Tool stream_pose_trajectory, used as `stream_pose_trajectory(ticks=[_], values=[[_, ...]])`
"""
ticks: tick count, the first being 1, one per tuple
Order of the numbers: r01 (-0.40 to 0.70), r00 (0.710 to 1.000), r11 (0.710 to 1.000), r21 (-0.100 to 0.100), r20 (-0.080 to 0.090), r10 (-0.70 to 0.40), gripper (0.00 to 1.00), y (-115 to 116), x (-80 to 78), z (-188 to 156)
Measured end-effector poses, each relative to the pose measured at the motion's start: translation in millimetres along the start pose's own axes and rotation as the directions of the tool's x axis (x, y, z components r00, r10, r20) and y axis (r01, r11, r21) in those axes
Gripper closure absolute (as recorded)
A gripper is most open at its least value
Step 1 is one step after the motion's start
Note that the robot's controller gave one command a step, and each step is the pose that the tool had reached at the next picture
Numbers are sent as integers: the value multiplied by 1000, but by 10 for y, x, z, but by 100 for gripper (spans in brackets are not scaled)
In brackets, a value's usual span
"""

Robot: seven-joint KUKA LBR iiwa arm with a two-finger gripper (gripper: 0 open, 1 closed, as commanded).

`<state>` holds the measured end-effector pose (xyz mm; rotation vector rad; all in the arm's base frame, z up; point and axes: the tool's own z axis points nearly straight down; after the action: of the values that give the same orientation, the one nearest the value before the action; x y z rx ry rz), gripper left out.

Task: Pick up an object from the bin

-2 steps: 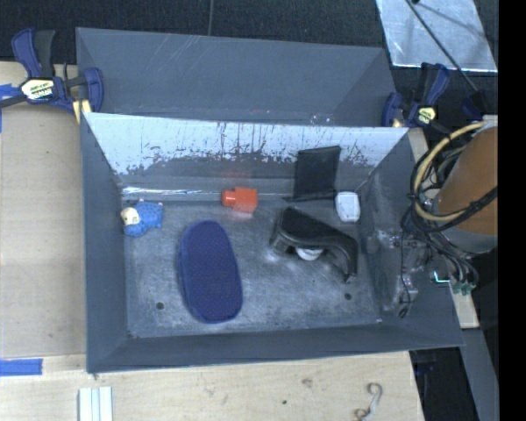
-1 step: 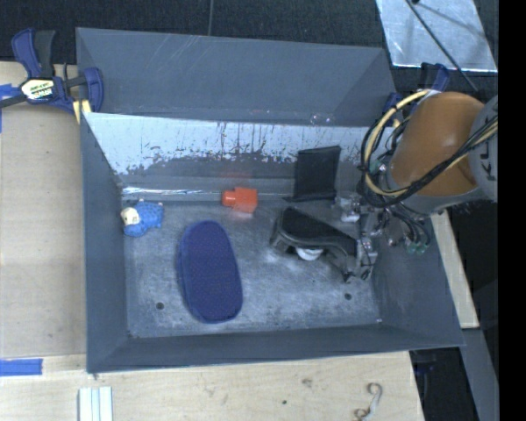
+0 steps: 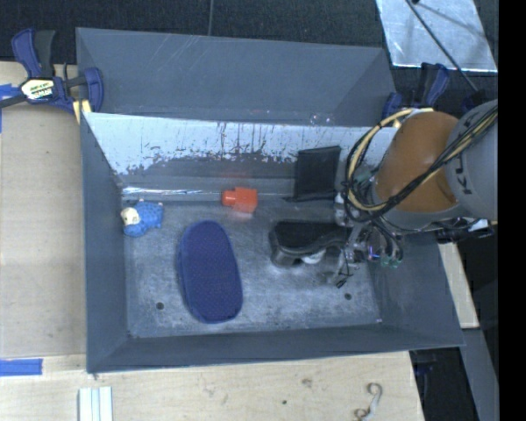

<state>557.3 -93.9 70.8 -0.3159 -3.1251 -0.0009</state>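
Observation:
My gripper (image 3: 344, 268) is low in the right part of the bin, close to the floor. Just to its left lies a black rounded thing (image 3: 296, 238) with a small white patch at its lower edge; the gripper is beside it, at its right end. Whether they touch I cannot tell. A black flat square piece (image 3: 317, 174) leans against the back wall above them.
A dark blue oval pad (image 3: 209, 271) lies in the middle of the floor. A small orange block (image 3: 240, 199) sits near the back wall, and a little blue, yellow and white toy (image 3: 140, 218) at the left. The arm's orange cover and cables hang over the right wall.

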Motion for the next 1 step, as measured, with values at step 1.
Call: stream_pose_trajectory(ticks=[1], values=[[1, 1000, 1000, 1, 5, -1, 100, -7, -14, -11]])
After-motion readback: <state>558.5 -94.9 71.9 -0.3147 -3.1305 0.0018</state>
